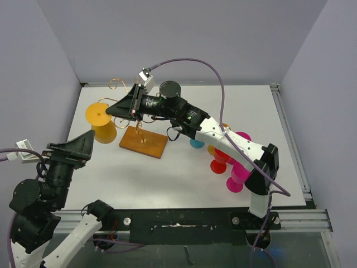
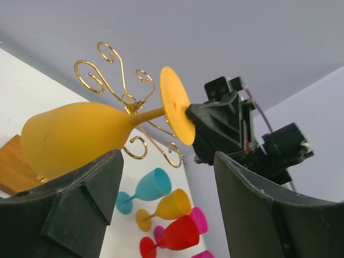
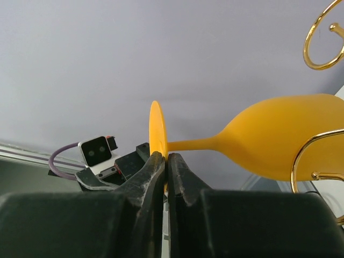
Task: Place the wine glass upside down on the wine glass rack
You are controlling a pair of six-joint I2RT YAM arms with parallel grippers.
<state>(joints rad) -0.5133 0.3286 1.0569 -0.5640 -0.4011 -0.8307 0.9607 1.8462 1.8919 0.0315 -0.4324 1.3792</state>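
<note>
A yellow wine glass [image 1: 102,124] hangs upside down, foot up, left of the wine glass rack [image 1: 143,142], a gold wire stand on a wooden base. My right gripper [image 1: 113,108] is shut on the rim of the glass's foot disc [image 3: 156,129]. In the left wrist view the glass [image 2: 70,137] has its stem among the rack's curled arms [image 2: 114,74]; I cannot tell whether it rests on a wire. A gold arm [image 3: 301,156] curves in front of the bowl [image 3: 279,134]. My left gripper [image 1: 78,146] is open and empty, just near of the bowl, with its fingers [image 2: 80,209] wide apart.
Several other glasses stand at the right of the table under the right arm: teal [image 1: 196,143], orange [image 1: 213,148], red [image 1: 219,162] and two magenta [image 1: 239,174]. They show in the left wrist view too, the teal one [image 2: 150,185] nearest. Walls enclose the table on three sides.
</note>
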